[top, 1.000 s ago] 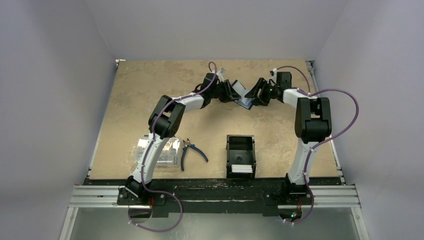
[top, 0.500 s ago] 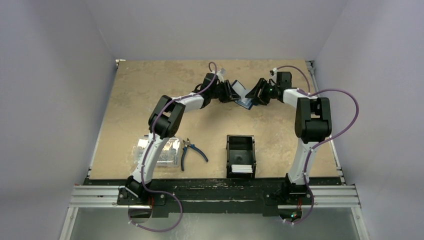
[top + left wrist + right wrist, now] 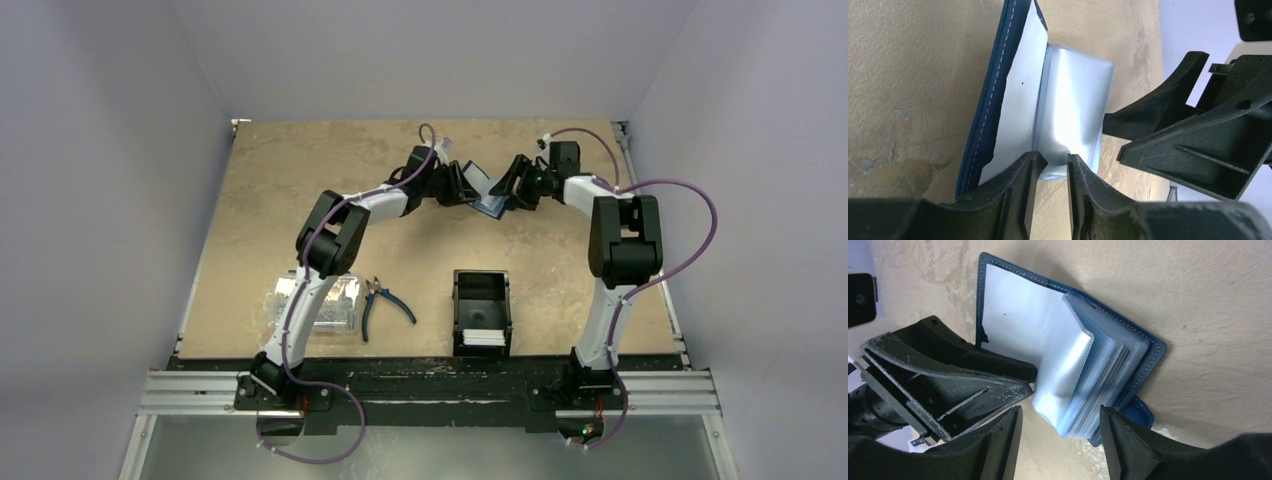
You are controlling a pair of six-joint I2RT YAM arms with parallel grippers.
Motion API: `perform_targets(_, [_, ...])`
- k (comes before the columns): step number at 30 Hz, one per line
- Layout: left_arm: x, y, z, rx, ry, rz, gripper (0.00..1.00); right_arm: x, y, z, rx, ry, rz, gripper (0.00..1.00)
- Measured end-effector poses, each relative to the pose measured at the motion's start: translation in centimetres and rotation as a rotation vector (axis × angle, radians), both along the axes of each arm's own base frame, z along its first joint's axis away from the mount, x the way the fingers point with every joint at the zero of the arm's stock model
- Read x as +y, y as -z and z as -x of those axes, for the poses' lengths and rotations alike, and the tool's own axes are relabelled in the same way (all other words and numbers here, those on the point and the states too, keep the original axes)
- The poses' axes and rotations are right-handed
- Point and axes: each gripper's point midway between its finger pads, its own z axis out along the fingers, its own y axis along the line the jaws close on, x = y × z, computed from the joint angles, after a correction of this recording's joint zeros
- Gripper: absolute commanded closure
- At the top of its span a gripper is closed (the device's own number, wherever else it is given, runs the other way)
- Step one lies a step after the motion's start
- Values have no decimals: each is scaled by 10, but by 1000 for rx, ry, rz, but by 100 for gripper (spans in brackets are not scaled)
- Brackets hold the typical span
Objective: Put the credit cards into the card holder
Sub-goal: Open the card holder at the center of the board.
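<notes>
The small navy blue folding card holder (image 3: 490, 206) lies spread open on the mottled tan bench (image 3: 260, 200), well beyond the black open-topped rectangular tray (image 3: 481, 290). Pale stitching runs round its rounded edge. Its inner face is a smooth white panel, and a thick sheaf of clear, glossy plastic sleeves (image 3: 1098, 385) fans up from the spine.

Both arms stretch far past the tray, elbows bent outward, their wrists turned in to meet over the holder. The left gripper (image 3: 1055, 160) has matte black jaws standing slightly parted, with the edge of one raised, bowed sleeve leaf (image 3: 1073, 105) between their tips. Whether they actually press on it is hard to judge. The right gripper (image 3: 1059, 412) has its jaws released and set wide, straddling the free edge of the sleeve sheaf without closing on it.

The thin white credit cards (image 3: 484, 337) lie flat in the near end of the tray; its far end looks bare. Left of the tray lie blue-handled pliers (image 3: 385, 300), and beyond them a clear plastic box (image 3: 345, 305).
</notes>
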Motion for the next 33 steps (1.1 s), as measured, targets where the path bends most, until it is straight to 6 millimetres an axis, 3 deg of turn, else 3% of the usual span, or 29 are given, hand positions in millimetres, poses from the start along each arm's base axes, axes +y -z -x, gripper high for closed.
perform_targets(18, [0,0,0,1,0,0,68,-10,-36,-34,-103,22,68,43])
perform_targets(28, [0,0,0,1,0,1,68,-9,-12,-36,-54,24,64,41])
perform_targets(33, [0,0,0,1,1,1,68,-6,-10,-40,-55,17,60,43])
